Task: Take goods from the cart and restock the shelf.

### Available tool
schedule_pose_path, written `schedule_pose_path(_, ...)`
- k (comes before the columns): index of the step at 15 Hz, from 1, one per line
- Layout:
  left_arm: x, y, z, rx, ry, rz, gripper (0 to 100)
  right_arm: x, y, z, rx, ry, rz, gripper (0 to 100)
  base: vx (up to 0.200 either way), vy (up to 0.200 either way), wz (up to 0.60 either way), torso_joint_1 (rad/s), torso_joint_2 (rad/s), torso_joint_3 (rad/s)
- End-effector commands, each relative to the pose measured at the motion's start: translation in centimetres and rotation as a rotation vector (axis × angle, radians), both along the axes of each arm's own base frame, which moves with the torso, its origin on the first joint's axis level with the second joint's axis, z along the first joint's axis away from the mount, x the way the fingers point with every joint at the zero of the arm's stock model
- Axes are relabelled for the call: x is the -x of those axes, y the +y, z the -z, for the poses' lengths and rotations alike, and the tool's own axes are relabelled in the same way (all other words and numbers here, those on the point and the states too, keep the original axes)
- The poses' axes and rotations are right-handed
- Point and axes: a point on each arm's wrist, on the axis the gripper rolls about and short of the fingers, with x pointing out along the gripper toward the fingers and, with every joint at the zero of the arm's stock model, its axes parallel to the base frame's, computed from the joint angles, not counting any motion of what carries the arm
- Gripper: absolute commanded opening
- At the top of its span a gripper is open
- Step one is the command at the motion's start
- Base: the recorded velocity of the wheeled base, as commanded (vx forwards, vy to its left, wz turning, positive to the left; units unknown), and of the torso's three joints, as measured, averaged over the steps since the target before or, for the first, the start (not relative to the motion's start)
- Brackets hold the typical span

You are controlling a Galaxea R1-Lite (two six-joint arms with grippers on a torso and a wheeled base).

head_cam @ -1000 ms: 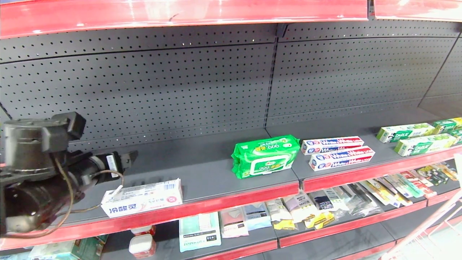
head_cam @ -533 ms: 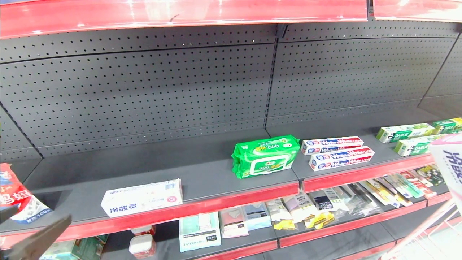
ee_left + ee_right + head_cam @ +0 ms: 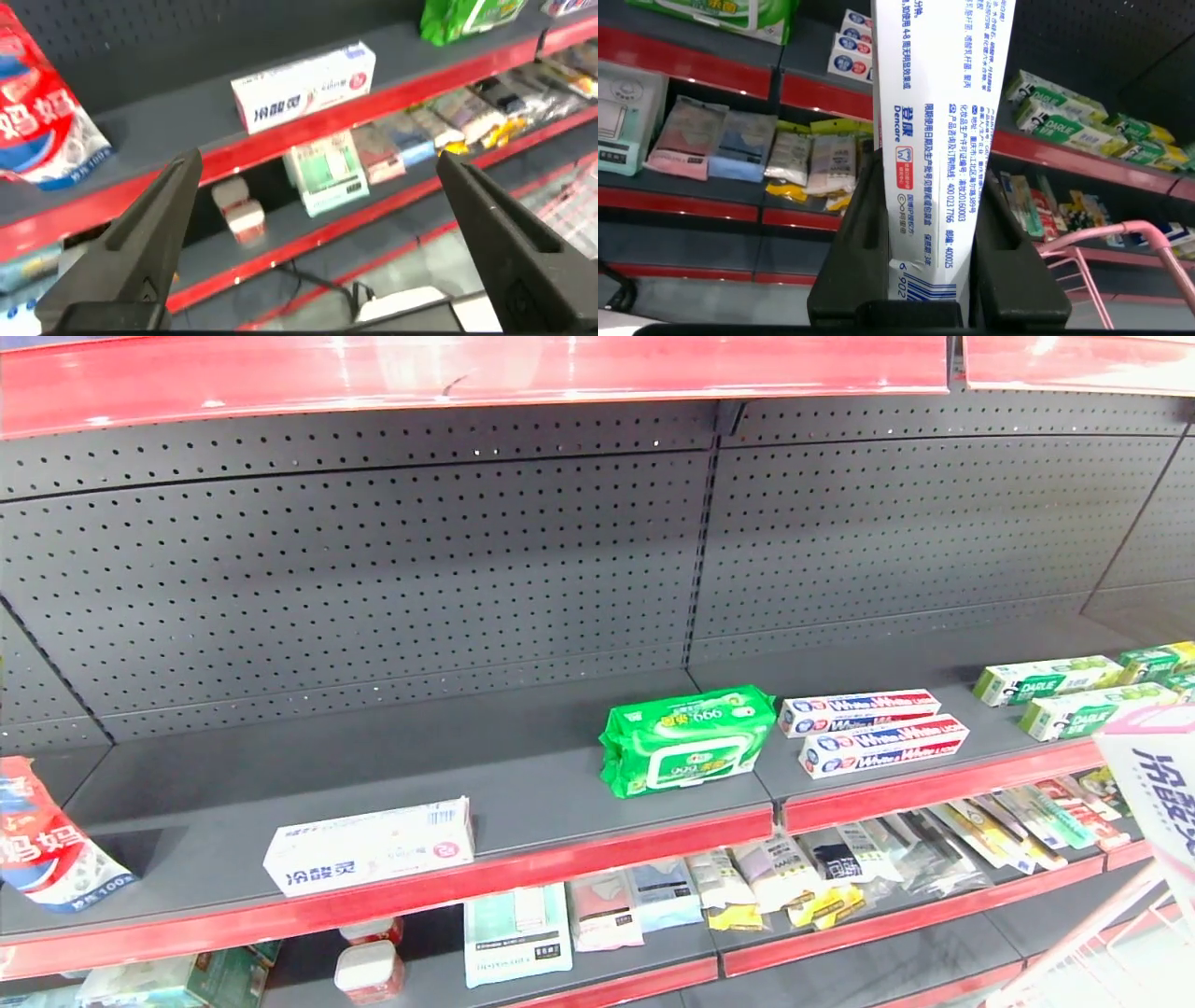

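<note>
**Held item:** white toothpaste box (image 3: 938, 112), clamped between the jaws of the right gripper (image 3: 932, 187). Long axis upright, running well past the fingertips. Also at the far right of the head view (image 3: 1153, 784), in front of the green toothpaste boxes (image 3: 1074, 695) and above the pink cart (image 3: 1102, 943).

**Likely destination (a judgement, not a sighting):** bare dark shelf board (image 3: 523, 775), beside the matching shelved box (image 3: 369, 847). That box lies flat with its long axis along the red front edge, left of the green wipes pack (image 3: 689, 739). Well to the left of the held item; upright-to-flat turn probably needed before set-down.

**Left gripper** (image 3: 318, 161): jaws wide apart, nothing between them. Raised and in front of the shelved box, so nearer that spot than the right arm, yet empty.

**By view:** grip contact plain from the right wrist; free board space plain from the head; lower-shelf sachets (image 3: 392, 154) closest from the right wrist.
</note>
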Motion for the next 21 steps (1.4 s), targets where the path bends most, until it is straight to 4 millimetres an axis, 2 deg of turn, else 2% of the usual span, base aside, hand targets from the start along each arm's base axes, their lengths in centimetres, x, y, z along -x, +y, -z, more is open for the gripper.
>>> schedule_pose_path(1, 0.5, 0.2, 0.9, -0.011, -0.036, 0.002, 100, 0.1, 0.0, 0.0, -0.001, -0.004, 0.0, 0, 0.0, 0.0, 0.6, 0.002, 0.0, 0.002)
schedule_pose_path(10, 0.5, 0.2, 2.1, -0.039, -0.047, -0.005, 100, 0.2, 0.0, 0.5, -0.003, 0.005, 0.0, 0, 0.0, 0.0, 0.6, 0.004, 0.0, 0.002)
schedule_pose_path(13, 0.3, 0.1, 2.6, -0.044, -0.029, -0.008, 100, 0.0, 0.0, -0.3, 0.003, -0.009, -0.001, 0, 0.0, 0.0, 0.4, 0.003, 0.0, 0.003)
schedule_pose_path(17, -0.7, -0.2, 4.3, -0.052, 0.016, -0.012, 100, -2.9, 0.0, -3.4, 0.021, 0.043, -0.074, 0, 0.0, 0.0, 0.0, 0.0, 0.0, 0.0)
schedule_pose_path(18, -1.2, -0.4, 5.1, -0.051, 0.027, -0.004, 100, -4.9, 0.4, -5.1, 0.028, 0.068, -0.142, 0, 0.0, 0.0, 0.0, 0.0, 0.0, 0.0)
schedule_pose_path(19, -1.3, -0.4, 5.2, -0.042, 0.023, -0.002, 100, -5.7, 0.6, -5.7, 0.029, 0.075, -0.163, 0, 0.0, 0.0, 0.0, 0.0, 0.0, 0.0)
schedule_pose_path(20, -1.5, -0.5, 5.2, 0.017, 0.014, -0.024, 100, -7.9, 1.0, -7.0, 0.03, 0.104, -0.195, 0, 0.0, 0.0, 0.0, 0.0, 0.0, 0.0)
schedule_pose_path(21, -1.5, -0.4, 5.2, 0.033, 0.017, -0.064, 100, -8.8, 1.1, -7.4, 0.03, 0.116, -0.199, 0, 0.0, 0.0, 0.0, 0.0, 0.0, 0.0)
